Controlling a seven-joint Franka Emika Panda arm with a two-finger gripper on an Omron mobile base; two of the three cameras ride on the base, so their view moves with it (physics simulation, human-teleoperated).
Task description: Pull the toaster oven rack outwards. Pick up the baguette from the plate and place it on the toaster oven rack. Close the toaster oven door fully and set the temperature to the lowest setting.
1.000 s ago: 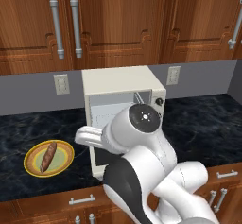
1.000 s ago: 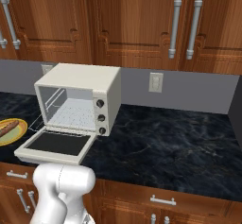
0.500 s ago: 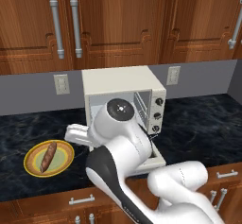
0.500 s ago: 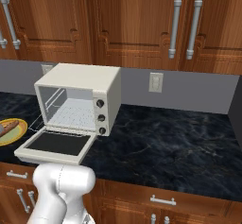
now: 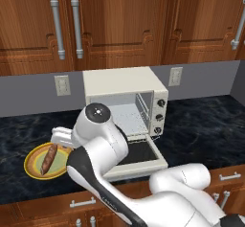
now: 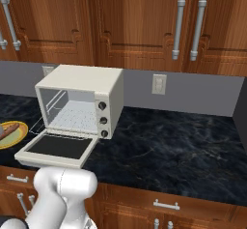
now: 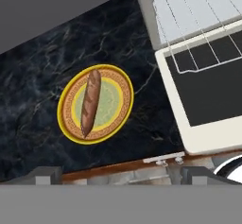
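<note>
The cream toaster oven (image 5: 125, 85) stands on the dark counter with its toaster oven door (image 5: 139, 157) folded down flat. Over the door's glass, the toaster oven rack (image 7: 198, 53) juts partway out of the cavity. Left of the oven, the reddish-brown baguette (image 7: 90, 102) lies lengthwise on the yellow-rimmed plate (image 7: 122, 83). From the right base view, the baguette (image 6: 8, 130) and plate (image 6: 14, 137) sit at the left edge. My gripper (image 7: 121, 175) hovers above the plate's near side, looking straight down. It is open wide, with nothing between its fingertips (image 7: 45, 175).
Wooden upper cabinets (image 5: 110, 25) hang over the oven, and outlets (image 5: 61, 85) sit on the grey wall. The counter's front edge with drawer handles (image 7: 163, 159) lies just below the plate. Dark counter (image 6: 178, 141) stretches bare to the oven's right.
My arm has swung left, from in front of the oven to over the plate. The jaws have stayed wide open; oven, rack, plate and baguette have not moved.
</note>
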